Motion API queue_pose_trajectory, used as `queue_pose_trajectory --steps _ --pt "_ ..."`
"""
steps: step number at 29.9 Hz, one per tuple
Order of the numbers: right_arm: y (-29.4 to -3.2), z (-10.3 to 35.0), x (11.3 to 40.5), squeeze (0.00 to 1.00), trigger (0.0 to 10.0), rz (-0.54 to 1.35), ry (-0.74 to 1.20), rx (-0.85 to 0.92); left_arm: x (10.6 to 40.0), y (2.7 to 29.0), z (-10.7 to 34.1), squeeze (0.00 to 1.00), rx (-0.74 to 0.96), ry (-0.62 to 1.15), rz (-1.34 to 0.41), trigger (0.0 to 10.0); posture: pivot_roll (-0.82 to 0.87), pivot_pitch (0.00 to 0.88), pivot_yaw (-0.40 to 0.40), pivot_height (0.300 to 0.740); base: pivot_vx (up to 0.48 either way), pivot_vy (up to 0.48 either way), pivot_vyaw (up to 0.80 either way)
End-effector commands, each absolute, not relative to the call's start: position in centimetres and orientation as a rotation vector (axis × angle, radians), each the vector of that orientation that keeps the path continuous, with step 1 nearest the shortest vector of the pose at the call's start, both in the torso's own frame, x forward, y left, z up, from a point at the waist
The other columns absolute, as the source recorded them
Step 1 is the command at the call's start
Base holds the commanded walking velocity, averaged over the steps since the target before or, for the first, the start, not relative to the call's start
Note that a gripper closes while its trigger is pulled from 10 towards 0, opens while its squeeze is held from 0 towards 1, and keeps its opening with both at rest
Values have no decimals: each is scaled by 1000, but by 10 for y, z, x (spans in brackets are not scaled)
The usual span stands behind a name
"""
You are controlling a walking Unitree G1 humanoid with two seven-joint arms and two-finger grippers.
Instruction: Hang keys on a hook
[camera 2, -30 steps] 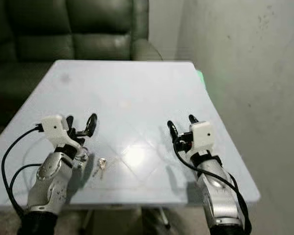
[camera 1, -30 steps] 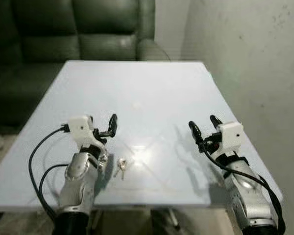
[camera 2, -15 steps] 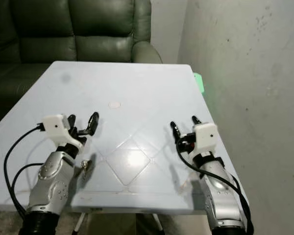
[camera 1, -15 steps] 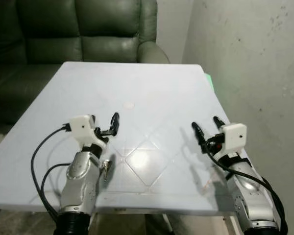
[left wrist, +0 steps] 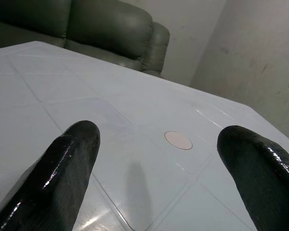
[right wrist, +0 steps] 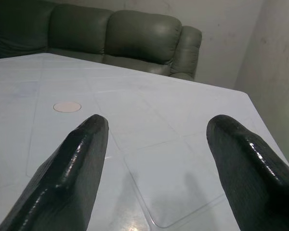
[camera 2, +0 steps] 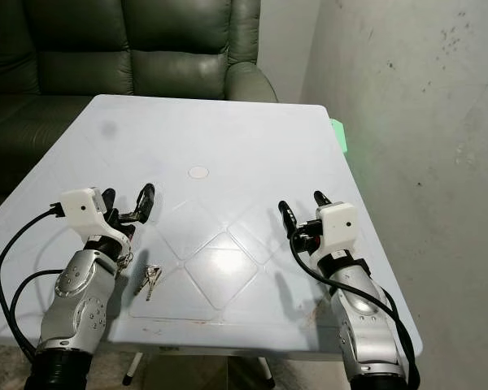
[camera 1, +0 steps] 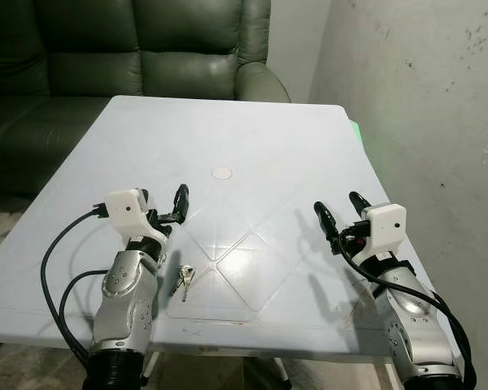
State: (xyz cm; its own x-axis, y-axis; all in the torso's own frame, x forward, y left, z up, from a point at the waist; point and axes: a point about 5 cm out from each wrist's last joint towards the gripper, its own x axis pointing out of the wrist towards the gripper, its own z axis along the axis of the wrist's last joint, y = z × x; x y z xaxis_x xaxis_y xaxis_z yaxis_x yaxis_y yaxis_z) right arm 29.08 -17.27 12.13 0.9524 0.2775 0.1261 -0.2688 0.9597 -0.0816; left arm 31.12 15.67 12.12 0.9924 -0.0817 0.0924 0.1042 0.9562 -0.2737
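While both hands hover spread, keys (camera 1: 181, 281) lie beside left hand (camera 1: 163, 209).

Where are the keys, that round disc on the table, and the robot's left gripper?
keys (camera 1: 181, 280), left eye view, on the middle of the bunch.
round disc (camera 1: 222, 172), left eye view, on its centre.
left gripper (camera 1: 163, 203), left eye view, midway between its two black fingertips.
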Motion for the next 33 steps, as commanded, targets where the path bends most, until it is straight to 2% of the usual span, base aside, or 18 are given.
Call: queue_pose_trajectory --steps 1,33 --pt "-175 123 289 0 10000 271 -142 -62 312 155 120 0 -279 -69 -98 10000 -69 0 -44 740 0 0 0" --pt "-172 124 288 0 10000 281 -148 -51 310 150 125 0 -277 -100 -152 10000 -68 0 -38 740 0 0 0"
